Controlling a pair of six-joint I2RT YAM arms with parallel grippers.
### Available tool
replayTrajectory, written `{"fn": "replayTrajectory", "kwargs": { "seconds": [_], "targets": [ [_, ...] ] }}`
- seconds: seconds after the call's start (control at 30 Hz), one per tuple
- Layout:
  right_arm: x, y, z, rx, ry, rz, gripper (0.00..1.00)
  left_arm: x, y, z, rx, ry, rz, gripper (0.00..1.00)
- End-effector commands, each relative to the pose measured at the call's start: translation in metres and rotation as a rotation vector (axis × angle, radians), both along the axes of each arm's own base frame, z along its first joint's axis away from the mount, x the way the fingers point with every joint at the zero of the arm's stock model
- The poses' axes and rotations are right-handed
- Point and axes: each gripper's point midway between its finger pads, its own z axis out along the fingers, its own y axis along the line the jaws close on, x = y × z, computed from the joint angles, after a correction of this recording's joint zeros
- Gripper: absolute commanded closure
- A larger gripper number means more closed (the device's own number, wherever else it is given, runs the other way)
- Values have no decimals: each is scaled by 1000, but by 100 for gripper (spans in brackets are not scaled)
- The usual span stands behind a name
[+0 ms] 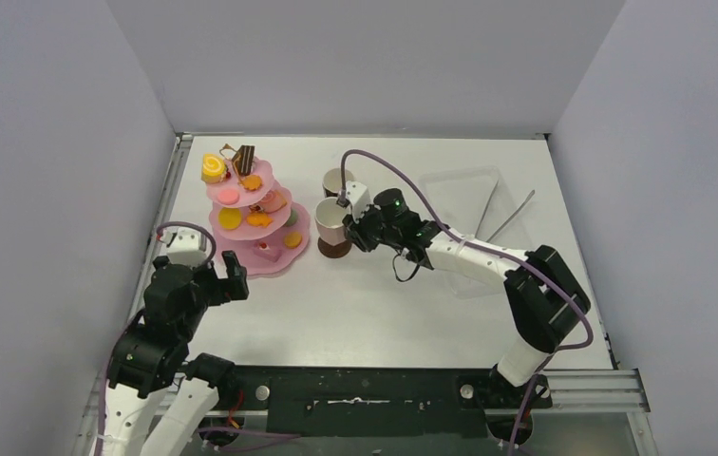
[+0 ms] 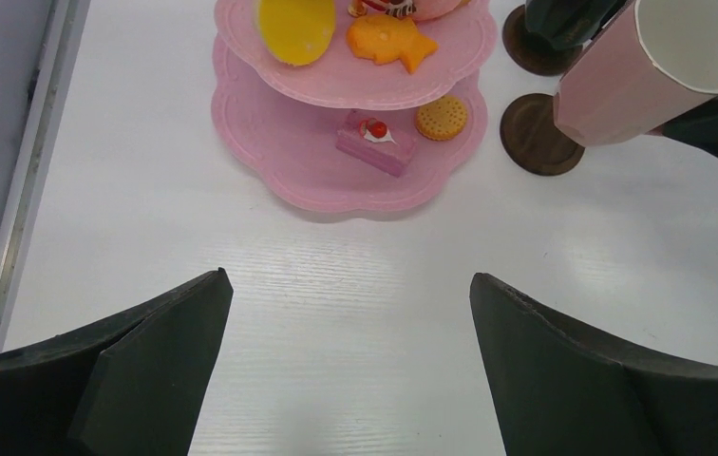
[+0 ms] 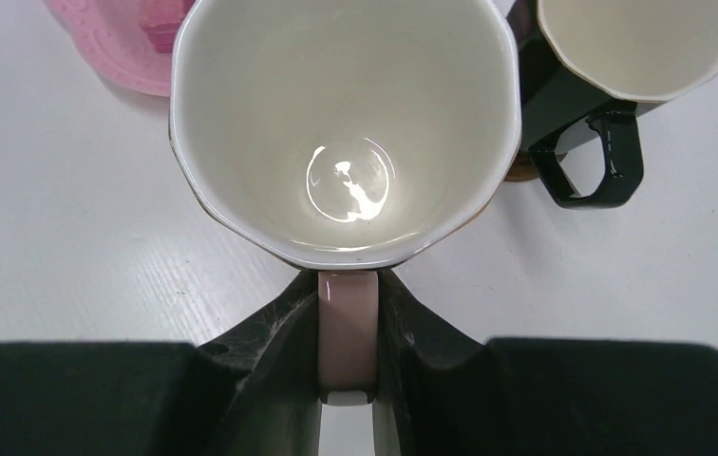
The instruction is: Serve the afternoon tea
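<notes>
The pink three-tier stand (image 1: pixel 251 217) with toy pastries (image 1: pixel 214 168) stands at the back left; the left wrist view shows its lower tiers (image 2: pixel 289 152) with a pink cake slice (image 2: pixel 377 142). My right gripper (image 3: pixel 347 332) is shut on the handle of the pink mug (image 3: pixel 346 114). It holds the mug (image 1: pixel 330 220) tilted, just over a brown coaster (image 2: pixel 538 135). The black mug (image 1: pixel 338 180) sits on the other coaster (image 2: pixel 531 47) behind it. My left gripper (image 2: pixel 350 285) is open and empty in front of the stand.
A clear plastic tray (image 1: pixel 469 204) lies at the back right with long metal tongs (image 1: pixel 512 217) in it. Grey walls close in the table on the left, back and right.
</notes>
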Motion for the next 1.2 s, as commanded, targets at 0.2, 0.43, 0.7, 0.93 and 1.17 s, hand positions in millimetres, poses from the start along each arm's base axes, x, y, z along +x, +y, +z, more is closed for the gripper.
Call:
{"fn": "replayTrajectory", "kwargs": {
  "seconds": [0.2,0.43,0.7,0.93,1.17],
  "targets": [
    [41,19,31,162,-121,-80,100,13,-16,12,-6,-32,-84,2],
    [41,18,16,140,-102,-71,100,12,-17,13,-8,-40,-91,3],
    [40,17,1,128,-82,-74,100,11,-15,15,-7,-53,-85,3],
    [38,20,-3,151,-65,-72,98,11,-15,15,-6,-58,-84,3],
    [38,19,-8,143,-57,-82,92,10,-15,15,-5,-52,-83,3]
  ]
}}
